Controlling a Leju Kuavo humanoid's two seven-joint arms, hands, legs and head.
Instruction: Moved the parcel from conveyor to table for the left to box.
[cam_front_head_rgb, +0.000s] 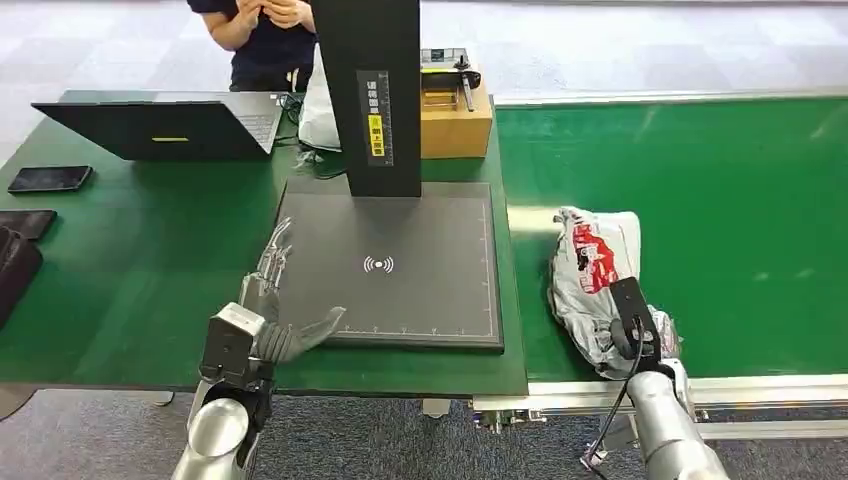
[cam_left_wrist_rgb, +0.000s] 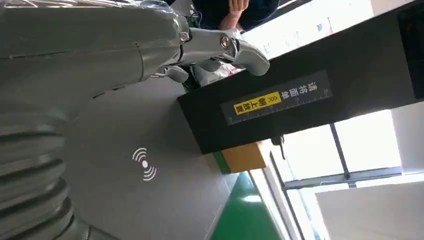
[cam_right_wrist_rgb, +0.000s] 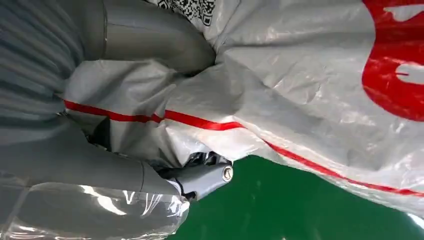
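**Right hand on the parcel at the belt's near edge**

Right hand (cam_front_head_rgb: 632, 335) grips the grey parcel (cam_front_head_rgb: 592, 270) on our green conveyor (cam_front_head_rgb: 720, 200), close to its near rail, open belt beyond. Left hand (cam_front_head_rgb: 275, 300) is loose, fingers spread, at the scan pad's (cam_front_head_rgb: 400, 265) left edge. QR code (cam_right_wrist_rgb: 187, 7) on the parcel; yellow Chinese label (cam_front_head_rgb: 377, 133) on the black post, saying to place the waybill face up.

Parcel (cam_front_head_rgb: 595, 280) on conveyor (cam_front_head_rgb: 720, 200) — right of scanner pad (cam_front_head_rgb: 400, 265).
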